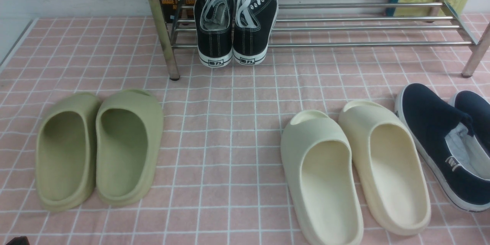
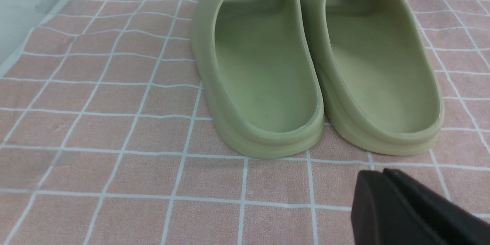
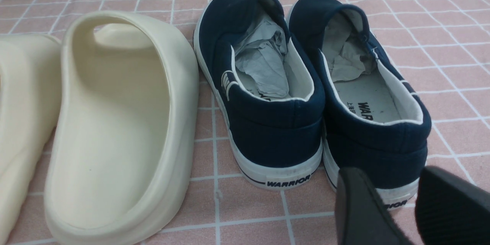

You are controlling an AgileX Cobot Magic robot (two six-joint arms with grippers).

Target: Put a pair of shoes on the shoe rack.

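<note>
The pair of shoes (image 1: pixel 234 23), black canvas sneakers with white laces and soles, stands side by side on the lower bars of the chrome shoe rack (image 1: pixel 363 28), near its left leg, heels toward me. In the front view neither gripper reaches them. My left gripper (image 2: pixel 381 173) is shut with nothing in it and hovers over the pink cloth just behind the heels of the green slides (image 2: pixel 317 65). My right gripper (image 3: pixel 392 178) is open and empty, its fingers (image 3: pixel 356 206) just behind the heel of one navy slip-on (image 3: pixel 375 95).
Green slides (image 1: pixel 99 149) lie front left, cream slides (image 1: pixel 356 172) front right, and navy slip-ons (image 1: pixel 444 141) at the far right edge. Bare pink checked cloth (image 1: pixel 229 130) lies between the slide pairs. Books stand behind the rack. A white wall borders the left side.
</note>
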